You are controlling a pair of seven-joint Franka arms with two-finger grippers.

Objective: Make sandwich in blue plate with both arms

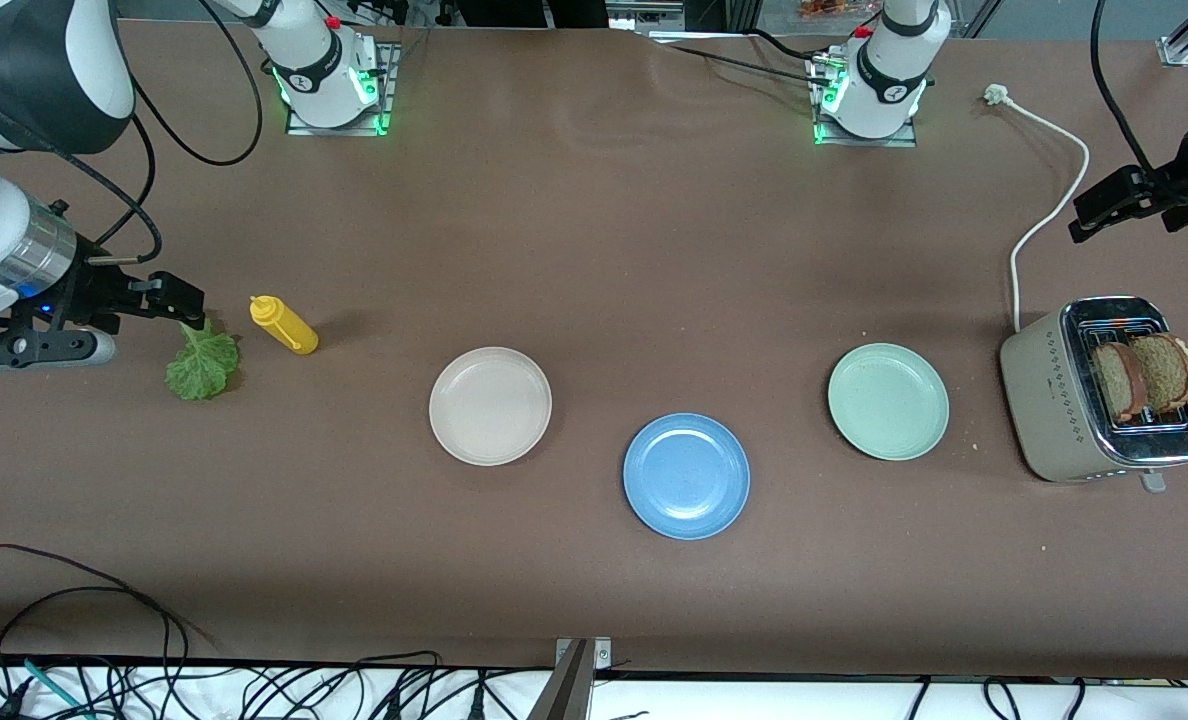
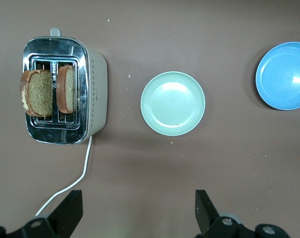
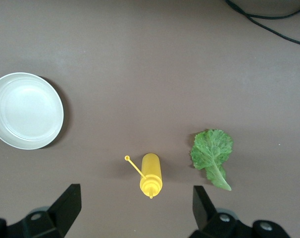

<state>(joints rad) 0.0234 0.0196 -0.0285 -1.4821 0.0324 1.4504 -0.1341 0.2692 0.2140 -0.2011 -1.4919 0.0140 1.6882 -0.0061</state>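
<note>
Nothing is assembled yet: the toaster (image 1: pixel 1104 400) at the left arm's end holds both bread slices (image 1: pixel 1149 375), the blue plate (image 1: pixel 686 476) sits bare mid-table, the lettuce leaf (image 1: pixel 201 365) lies at the right arm's end. Left gripper (image 2: pixel 135 210) hangs spread above the toaster's cord, right gripper (image 3: pixel 135 208) spread over the lettuce. Next, I'd guess, each descends to grasp

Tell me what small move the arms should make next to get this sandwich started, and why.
Probably lower the left gripper toward the toaster to take one bread slice. Both slices stand in its slots, the blue plate is bare, and that gripper hangs open above the table near the toaster. The right gripper, also open, hangs near the lettuce leaf, which can wait until bread is down.
</note>
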